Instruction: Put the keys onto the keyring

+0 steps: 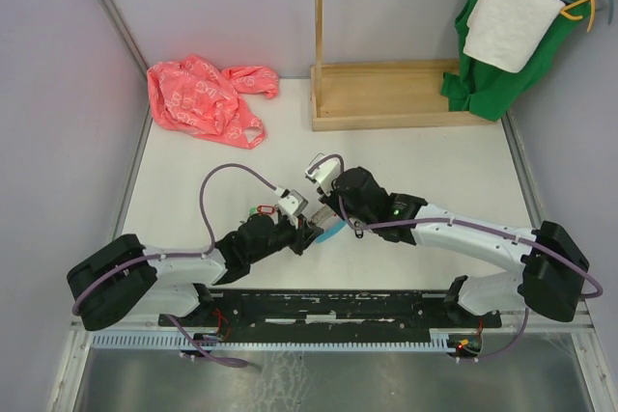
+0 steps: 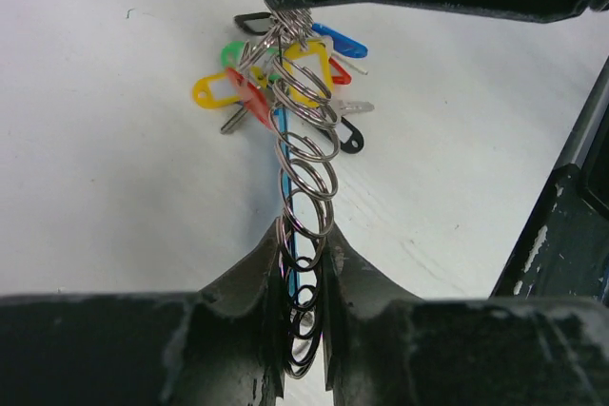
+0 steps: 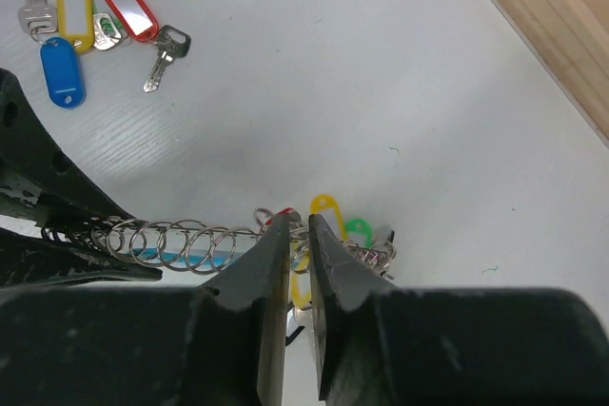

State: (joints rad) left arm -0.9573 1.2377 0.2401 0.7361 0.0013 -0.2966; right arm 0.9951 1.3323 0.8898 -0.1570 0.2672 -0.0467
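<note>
The keyring (image 2: 309, 154) is stretched at a slant between my two grippers: a chain of silver rings with a light-blue sleeve (image 3: 181, 256) behind it. My left gripper (image 2: 306, 263) is shut on one end of it, with rings pinched between the pads. My right gripper (image 3: 299, 227) is closed to a narrow gap on the other end of the keyring (image 3: 181, 240). Keys with yellow, green, red and blue tags (image 2: 228, 90) hang from the ring just past it. A loose bunch of keys (image 3: 74, 14) with blue, yellow, red and green tags lies on the table, apart from both grippers. From above, both grippers meet mid-table (image 1: 319, 224).
A crumpled pink bag (image 1: 203, 98) lies at the back left. A wooden stand (image 1: 386, 94) sits at the back centre, its corner showing in the right wrist view (image 3: 561, 16). Green cloth and a white towel (image 1: 507, 26) hang on hangers at the back right.
</note>
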